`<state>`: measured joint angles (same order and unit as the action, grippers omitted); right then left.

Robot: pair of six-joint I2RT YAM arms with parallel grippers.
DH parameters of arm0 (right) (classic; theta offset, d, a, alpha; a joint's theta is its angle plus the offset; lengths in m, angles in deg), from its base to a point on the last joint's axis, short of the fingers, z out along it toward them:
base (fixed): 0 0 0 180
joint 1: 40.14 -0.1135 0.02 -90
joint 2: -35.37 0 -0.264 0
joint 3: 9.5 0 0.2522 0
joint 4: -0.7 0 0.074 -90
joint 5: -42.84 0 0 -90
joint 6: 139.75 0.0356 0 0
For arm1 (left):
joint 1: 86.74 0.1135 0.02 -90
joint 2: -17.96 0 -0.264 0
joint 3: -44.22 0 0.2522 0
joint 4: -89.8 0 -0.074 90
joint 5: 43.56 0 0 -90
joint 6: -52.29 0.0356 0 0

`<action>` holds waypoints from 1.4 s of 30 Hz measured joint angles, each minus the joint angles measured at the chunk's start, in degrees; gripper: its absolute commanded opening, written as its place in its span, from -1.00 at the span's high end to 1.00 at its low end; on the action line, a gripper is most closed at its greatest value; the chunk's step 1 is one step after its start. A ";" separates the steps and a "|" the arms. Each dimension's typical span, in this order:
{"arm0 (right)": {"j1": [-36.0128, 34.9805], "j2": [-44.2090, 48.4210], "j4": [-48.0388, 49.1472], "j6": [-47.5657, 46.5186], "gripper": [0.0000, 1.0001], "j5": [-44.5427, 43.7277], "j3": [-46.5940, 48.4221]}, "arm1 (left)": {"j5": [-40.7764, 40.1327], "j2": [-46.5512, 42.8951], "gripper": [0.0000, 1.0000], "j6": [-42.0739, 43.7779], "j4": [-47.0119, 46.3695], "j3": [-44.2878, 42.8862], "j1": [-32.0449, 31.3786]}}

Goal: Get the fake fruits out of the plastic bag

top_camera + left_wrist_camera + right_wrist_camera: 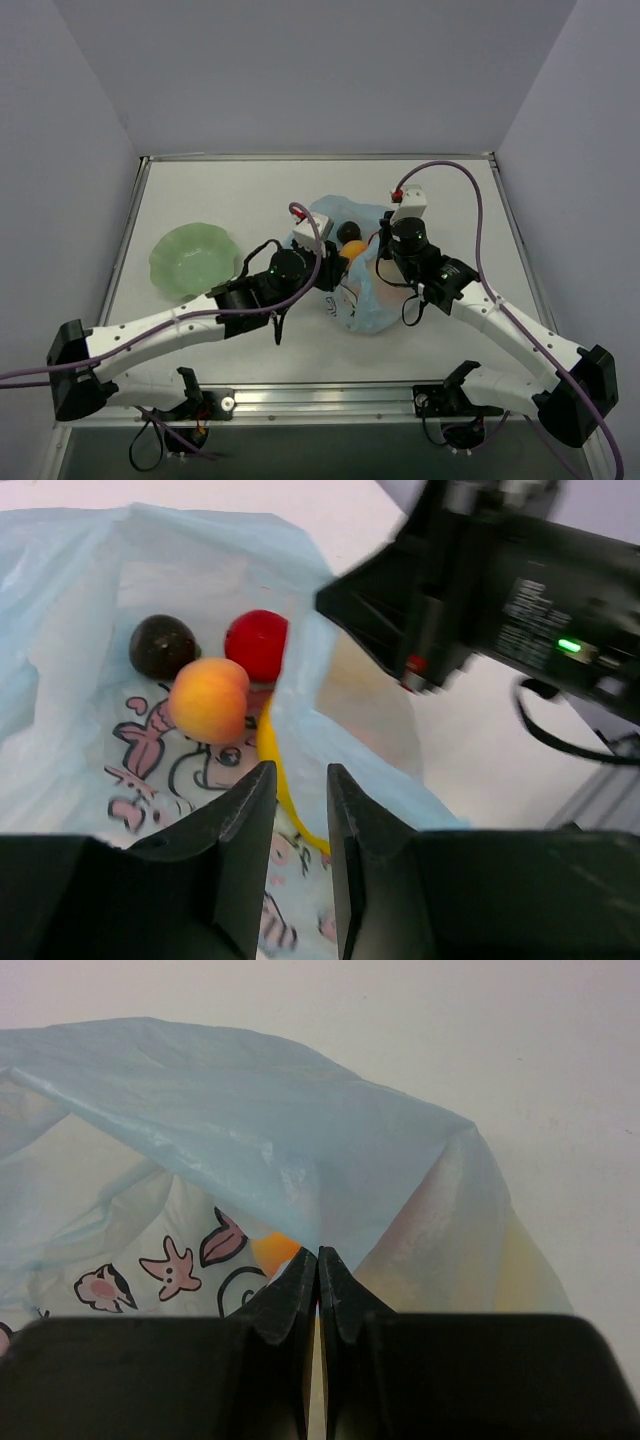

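The light-blue plastic bag (pixel 368 292) lies mid-table with its mouth held open. In the left wrist view the bag (pixel 70 600) holds a dark round fruit (pixel 163 645), a red apple (pixel 257 643), a peach-orange fruit (pixel 208 700) and a yellow banana piece (pixel 270 765). My left gripper (pixel 299 772) is open by a narrow gap and empty, high above the bag's printed side, well short of the banana. My right gripper (pixel 318 1256) is shut on the bag's upper edge (pixel 290 1180) and holds it up. In the top view the left gripper (pixel 328 272) and the right gripper (pixel 380 250) flank the bag's mouth.
A pale green round plate (pixel 193 258) sits left of the bag, beside my left arm. The right arm's purple cable (pixel 480 215) loops over the table's right side. Walls close the table at the back and both sides.
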<state>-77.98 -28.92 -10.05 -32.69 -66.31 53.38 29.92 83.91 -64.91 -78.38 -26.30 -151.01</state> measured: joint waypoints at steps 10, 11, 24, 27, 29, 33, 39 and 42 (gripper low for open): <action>1.66 1.79 0.00 0.72 1.00 0.20 -1.79 | 3.45 19.69 0.38 -2.16 -9.99 -3.37 10.14; 1.84 1.79 0.02 0.72 1.00 0.28 -1.79 | 4.50 21.86 0.32 -2.14 -9.97 -4.55 10.99; 3.34 1.77 0.48 0.42 1.00 2.08 -2.78 | 7.50 38.51 -0.79 -1.64 -8.37 -15.54 13.35; 3.91 1.77 0.85 0.39 1.00 2.64 -2.82 | 7.52 41.33 -0.81 -1.46 -7.56 -17.29 13.42; 4.17 1.77 1.31 0.37 1.00 3.08 -2.99 | 7.52 43.12 -0.82 -1.44 -7.17 -18.05 13.42; 4.76 1.73 2.16 0.37 1.00 3.87 -3.85 | 7.04 45.90 -0.88 -0.96 -5.95 -18.36 13.42; 5.31 1.66 3.10 0.42 1.00 5.18 -4.39 | 5.42 49.35 -0.88 0.37 -4.98 -19.34 13.44; 5.31 1.64 3.37 0.42 1.00 5.70 -4.76 | 4.72 50.62 -0.84 0.96 -5.31 -20.13 13.70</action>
<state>-72.67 -27.28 -6.69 -32.28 -60.61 48.62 34.64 134.53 -63.95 -83.69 -46.43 -137.31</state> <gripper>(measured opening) 0.001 0.963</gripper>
